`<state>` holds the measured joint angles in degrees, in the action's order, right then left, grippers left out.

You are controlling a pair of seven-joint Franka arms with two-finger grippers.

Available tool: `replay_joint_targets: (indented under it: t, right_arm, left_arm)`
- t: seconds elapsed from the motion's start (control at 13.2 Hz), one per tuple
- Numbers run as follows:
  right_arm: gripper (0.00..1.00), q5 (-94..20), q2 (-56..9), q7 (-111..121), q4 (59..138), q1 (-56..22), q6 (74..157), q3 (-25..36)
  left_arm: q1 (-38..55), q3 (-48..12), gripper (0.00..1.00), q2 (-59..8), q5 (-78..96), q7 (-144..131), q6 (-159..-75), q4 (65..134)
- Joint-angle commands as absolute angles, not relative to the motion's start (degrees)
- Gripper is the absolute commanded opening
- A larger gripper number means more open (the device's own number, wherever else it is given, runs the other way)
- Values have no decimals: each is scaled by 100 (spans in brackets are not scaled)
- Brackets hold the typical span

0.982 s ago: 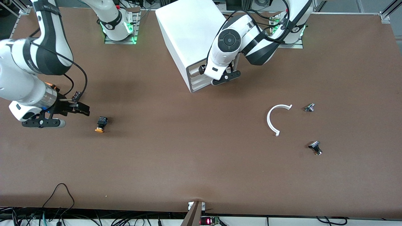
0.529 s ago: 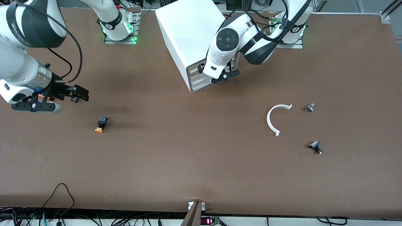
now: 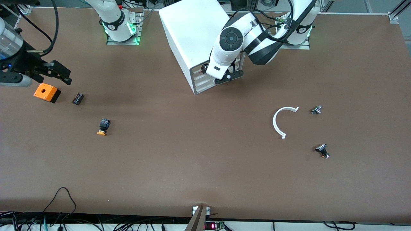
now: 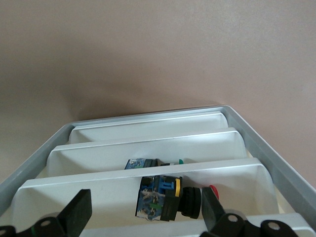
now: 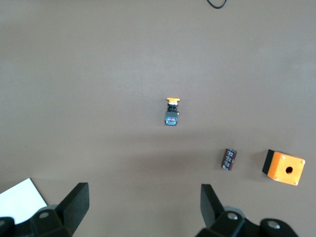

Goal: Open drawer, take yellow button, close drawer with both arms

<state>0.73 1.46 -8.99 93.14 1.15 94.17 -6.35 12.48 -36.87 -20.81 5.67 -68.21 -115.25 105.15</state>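
The button, orange cap and black body, lies on the table toward the right arm's end; it also shows in the right wrist view. My right gripper is open and empty, raised above the table beside the orange box, well away from the button; its jaws stand wide in the right wrist view. My left gripper is at the front of the white cabinet, open, at the top drawer. Stepped drawer fronts show below it, and a blue-and-black part with a red cap lies between the fingers.
An orange box with a hole and a small black part lie near the right gripper. A white C-shaped ring, a small metal part and a black-capped part lie toward the left arm's end.
My right arm has risen and drawn away from the button toward its own end of the table, uncovering the orange box and small black part. My left hand has edged toward the cabinet.
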Motion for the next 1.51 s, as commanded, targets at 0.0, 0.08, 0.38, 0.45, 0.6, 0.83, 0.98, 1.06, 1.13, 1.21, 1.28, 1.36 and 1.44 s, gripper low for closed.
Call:
replay_joint_targets:
  t: [0.0, 0.08, 0.38, 0.45, 0.6, 0.83, 0.98, 1.06, 1.13, 1.21, 1.28, 1.36, 1.44]
  right_arm:
    - [100, 79, 465, -958, 9430, 386, 9115, -800]
    - [100, 70, 527, -958, 9448, 395, 9062, -800]
    - [100, 53, 668, -949, 9642, 413, 9079, -791]
    - [100, 53, 668, -958, 9642, 413, 9062, -791]
    - [100, 53, 677, -958, 9633, 404, 9044, -800]
    - [100, 61, 668, -958, 9624, 404, 9053, -791]
    - [100, 53, 659, -958, 9633, 413, 9079, -791]
    - [100, 53, 616, -958, 9633, 413, 9114, -782]
    - [100, 53, 554, -958, 9624, 413, 9193, -765]
    - [100, 61, 502, -958, 9624, 413, 9246, -756]
    - [100, 62, 484, -949, 9624, 413, 9263, -747]
    - [100, 88, 483, -941, 9615, 422, 9298, -747]
    - [100, 88, 440, -906, 9589, 422, 9308, -738]
  left_arm:
    - [1116, -3692, 98, -2048, 537, -6706, -10944, 9969]
    - [1081, -3691, 98, -2039, 197, -6706, -10742, 9801]
    - [889, -3700, 98, -2030, -807, -6304, -9723, 9010]
    - [748, -3691, 98, -2004, -948, -6058, -9503, 8852]
    - [406, -3709, 98, -1986, -1159, -5322, -9072, 8396]
    - [-95, -3726, 98, -1986, -1213, -4353, -8711, 7754]
    - [-350, -3718, 98, -1986, -1213, -3835, -8544, 7516]
    - [-447, -3709, 98, -1969, -1204, -3580, -8534, 7436]
    - [-448, -3518, 98, -1743, -1152, -3281, -8525, 7514]
    - [-387, -3159, 98, -1549, -1047, -2965, -8534, 7593]
    - [-291, -2738, 98, -1260, -750, -2544, -8552, 7785]
    - [-125, -2168, 98, -1005, -390, -2035, -8578, 7996]
    - [25, -1640, 98, -776, -134, -1578, -8587, 8242]
